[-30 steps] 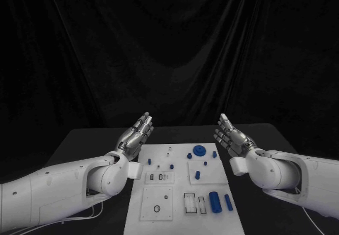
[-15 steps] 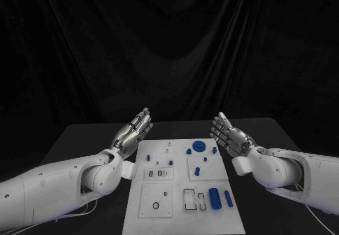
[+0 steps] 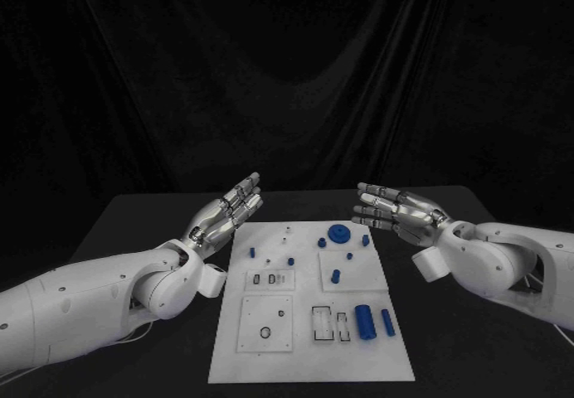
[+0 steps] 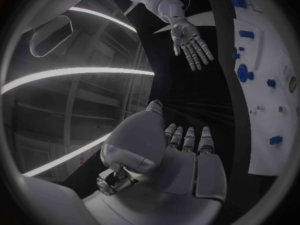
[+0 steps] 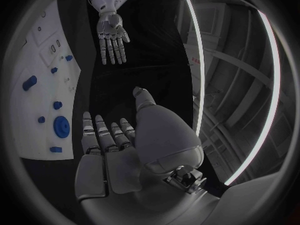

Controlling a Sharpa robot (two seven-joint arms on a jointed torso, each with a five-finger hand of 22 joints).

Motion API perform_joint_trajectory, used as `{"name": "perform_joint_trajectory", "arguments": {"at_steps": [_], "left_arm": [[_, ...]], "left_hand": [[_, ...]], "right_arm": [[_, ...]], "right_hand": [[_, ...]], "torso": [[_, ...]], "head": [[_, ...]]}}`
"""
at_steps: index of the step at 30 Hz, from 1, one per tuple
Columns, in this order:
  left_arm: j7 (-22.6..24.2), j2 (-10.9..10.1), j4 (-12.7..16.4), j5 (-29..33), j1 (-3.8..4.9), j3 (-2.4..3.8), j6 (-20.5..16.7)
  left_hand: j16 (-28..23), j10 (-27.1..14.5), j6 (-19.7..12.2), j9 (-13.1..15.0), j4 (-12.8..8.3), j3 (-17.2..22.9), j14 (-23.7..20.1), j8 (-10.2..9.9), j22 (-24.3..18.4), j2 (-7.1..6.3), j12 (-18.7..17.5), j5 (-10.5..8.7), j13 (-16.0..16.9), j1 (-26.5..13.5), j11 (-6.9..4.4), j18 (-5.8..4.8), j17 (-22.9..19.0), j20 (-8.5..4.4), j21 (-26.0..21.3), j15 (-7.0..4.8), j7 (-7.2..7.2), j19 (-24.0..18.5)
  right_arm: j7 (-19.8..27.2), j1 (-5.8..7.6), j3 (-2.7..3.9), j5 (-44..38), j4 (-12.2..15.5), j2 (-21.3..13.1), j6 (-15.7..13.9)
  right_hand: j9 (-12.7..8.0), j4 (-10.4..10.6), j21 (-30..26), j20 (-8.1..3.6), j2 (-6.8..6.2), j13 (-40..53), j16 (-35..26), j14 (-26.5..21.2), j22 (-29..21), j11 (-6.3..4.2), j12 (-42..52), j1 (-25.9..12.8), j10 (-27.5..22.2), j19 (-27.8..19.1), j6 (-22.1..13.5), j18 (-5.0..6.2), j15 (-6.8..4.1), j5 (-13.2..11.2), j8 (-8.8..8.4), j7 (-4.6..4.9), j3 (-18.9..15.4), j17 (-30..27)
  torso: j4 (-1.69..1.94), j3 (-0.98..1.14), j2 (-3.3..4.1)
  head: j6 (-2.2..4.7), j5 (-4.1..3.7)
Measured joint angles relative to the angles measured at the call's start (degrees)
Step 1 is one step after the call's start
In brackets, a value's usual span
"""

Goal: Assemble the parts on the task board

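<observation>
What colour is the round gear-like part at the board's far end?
Blue. The gear shows best in the head view, standing on the white board.

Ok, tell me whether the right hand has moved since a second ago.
Yes. The right hand has swung inward toward the task board: its fingers now reach over the board's far right corner, where earlier they stood upright beside its edge.

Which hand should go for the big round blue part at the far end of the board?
Probably the right hand: it is open and hovers just beside the round blue part. The left hand, also open, sits across the task board.
</observation>
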Motion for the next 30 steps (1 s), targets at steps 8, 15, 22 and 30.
{"name": "perform_joint_trajectory", "arguments": {"at_steps": [8,15,22,30], "left_arm": [[0.04,-1.93,2.3,-2.14,0.0,-0.02,1.09],[0.07,-2.57,2.86,-2.96,0.0,-0.02,1.51],[0.08,-2.85,2.7,-3.34,0.01,0.0,1.78],[0.1,-3.34,3.05,-3.51,0.01,-0.01,2.08]], "left_hand": [[0.0,0.0,0.0,0.0,0.0,0.0,0.09,0.0,0.0,-0.35,0.0,2.38,0.0,1.59,0.0,-0.01,-0.03,1.5,0.0,2.11,0.0,-0.07],[0.0,0.0,0.4,0.06,0.0,0.0,-0.11,0.23,-0.03,-0.68,0.0,3.78,0.01,2.81,0.0,-0.02,-0.02,1.77,0.0,2.75,0.01,0.06],[0.0,-0.16,0.6,0.06,-0.65,0.65,0.09,0.23,-0.05,-0.59,0.0,5.21,0.01,4.27,0.16,-0.01,-0.02,1.98,0.0,2.94,0.21,-0.14],[0.0,-0.03,0.6,0.06,-0.94,0.95,-0.12,0.23,-0.04,-0.87,0.0,5.95,0.02,5.02,0.36,-0.02,0.0,2.39,0.0,3.14,0.21,-0.13]], "right_arm": [[-13.49,6.15,0.04,-20.62,-1.59,1.5,5.09],[-22.12,8.84,0.06,-44.39,-2.69,4.0,8.6],[-23.85,9.22,-0.01,-70.3,-4.17,6.99,7.41],[-23.06,7.14,0.05,-92.18,-5.78,8.92,0.62]], "right_hand": [[1.01,-5.93,4.41,-0.83,-1.55,1.16,7.01,24.84,0.6,3.87,9.02,3.38,11.21,23.44,10.6,1.53,-3.35,-8.29,3.61,3.56,6.05,0.63],[1.22,-7.26,5.6,-3.76,-2.64,1.55,7.63,33.52,0.81,4.08,11.47,2.73,18.12,30.93,15.72,1.54,-6.52,-12.17,3.94,3.06,8.89,1.34],[2.34,-6.92,12.57,-9.61,-4.8,2.17,14.22,49.22,4.37,0.29,12.99,0.89,29.86,43.75,27.08,1.53,-12.18,-16.39,6.34,0.34,9.03,7.16],[2.36,-5.25,22.27,-12.69,-6.87,2.08,29.06,55.05,12.35,-1.9,5.58,-0.9,43.72,49.22,32.46,1.53,-14.89,-16.6,2.36,-0.37,12.79,22.49]], "torso": [[0.44,-0.48,1.1],[1.07,-0.91,2.15],[1.99,-1.6,3.12],[3.06,-1.98,3.86]], "head": [[-0.59,0.27],[-0.73,0.3],[-0.83,-0.97],[-1.15,-2.13]]}}
